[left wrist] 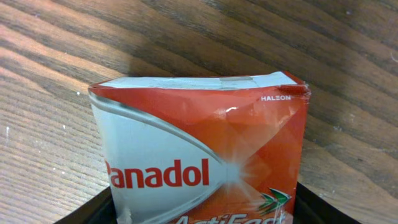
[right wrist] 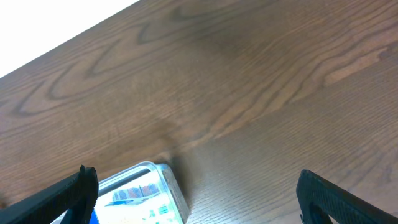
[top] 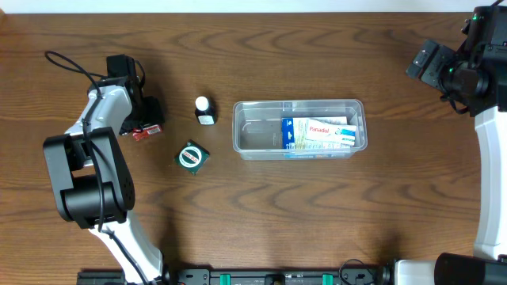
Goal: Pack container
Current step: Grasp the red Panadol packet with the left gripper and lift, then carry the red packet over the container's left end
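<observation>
Red Panadol box [left wrist: 199, 155] between closing jaws of left tool [top: 147, 120] near left edge of tabletop [top: 317, 222]; right tool [right wrist: 196, 190] spread wide, empty, over far right corner. Packed into container [top: 253, 131] at mid-tabletop: blue-and-white boxes [top: 321, 133]. Left to pack, seemingly: red box, bottle [top: 204, 109], green box [top: 192, 157]. Lettering readable from left wrist and overhead; loose items from overhead only.

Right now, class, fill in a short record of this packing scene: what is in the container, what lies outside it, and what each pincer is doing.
container: clear tub, left half bare
inside container: blue-and-white boxes, Panadol among them, at its right end
outside container: white-capped bottle and small green box, both to its left
left pincer: closing on red Panadol box, left of the bottle
right pincer: open, empty, apart from the container
</observation>
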{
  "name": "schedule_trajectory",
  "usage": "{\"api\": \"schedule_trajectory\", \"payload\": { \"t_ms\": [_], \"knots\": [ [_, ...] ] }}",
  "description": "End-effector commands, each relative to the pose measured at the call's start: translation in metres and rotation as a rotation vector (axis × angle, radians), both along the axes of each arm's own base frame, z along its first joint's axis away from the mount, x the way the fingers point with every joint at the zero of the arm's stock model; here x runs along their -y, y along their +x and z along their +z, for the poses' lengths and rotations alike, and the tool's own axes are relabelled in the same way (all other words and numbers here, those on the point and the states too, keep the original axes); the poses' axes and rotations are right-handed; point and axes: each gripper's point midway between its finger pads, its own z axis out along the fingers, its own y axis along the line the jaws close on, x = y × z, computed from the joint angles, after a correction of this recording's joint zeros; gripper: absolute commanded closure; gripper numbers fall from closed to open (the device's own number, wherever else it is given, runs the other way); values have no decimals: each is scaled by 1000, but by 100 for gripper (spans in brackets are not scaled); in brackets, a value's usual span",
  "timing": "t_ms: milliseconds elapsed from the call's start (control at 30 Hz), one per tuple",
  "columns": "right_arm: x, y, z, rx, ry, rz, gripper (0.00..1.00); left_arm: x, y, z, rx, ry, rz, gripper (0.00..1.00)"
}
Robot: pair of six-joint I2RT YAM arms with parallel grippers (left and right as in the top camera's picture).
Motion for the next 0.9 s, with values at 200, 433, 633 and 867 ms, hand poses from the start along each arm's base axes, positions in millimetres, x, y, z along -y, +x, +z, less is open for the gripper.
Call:
{"api": "schedule_trajectory", "payload": {
  "t_ms": [200, 433, 633, 867],
  "knots": [
    [3, -1, 6, 15, -2, -17, 1, -3, -4, 7, -19, 5, 12, 34],
    [3, -1, 6, 15, -2, -17, 1, 5, 4, 72, 85, 13, 22, 34],
    [3, -1, 6, 15, -2, -17, 1, 45, 1, 150, 211, 14, -62, 34],
    [3, -1, 6, 15, -2, -17, 1, 134, -40, 201, 261, -38, -228, 34]
  ]
}}
